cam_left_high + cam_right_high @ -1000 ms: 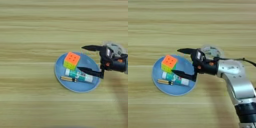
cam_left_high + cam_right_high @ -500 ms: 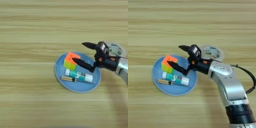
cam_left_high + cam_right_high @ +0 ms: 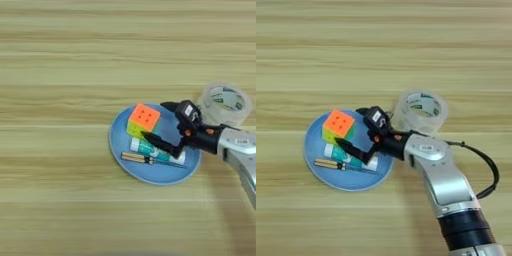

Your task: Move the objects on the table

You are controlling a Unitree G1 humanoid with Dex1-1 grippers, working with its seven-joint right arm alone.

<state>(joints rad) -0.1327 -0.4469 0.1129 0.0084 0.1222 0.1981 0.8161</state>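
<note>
Centrally, the blue plate (image 3: 117,150) carries puzzle cube (image 3: 143,119), glue stick (image 3: 150,149) and screwdriver (image 3: 145,159); right gripper (image 3: 156,121), fingers spread wide, empty; tape roll (image 3: 226,103) beside.

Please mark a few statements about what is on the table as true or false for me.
1. The cube is on the plate. True.
2. The tape roll lies inside the plate. False: it sits on the table just off the plate's right side.
3. The hand is open over the plate. True: one finger reaches above the glue stick, the other points past the cube's right side.
4. The screwdriver lies on the bare table. False: it lies in the plate, in front of the glue stick.
5. The hand grips the cube. False: its fingers are spread and closed on nothing.
</note>
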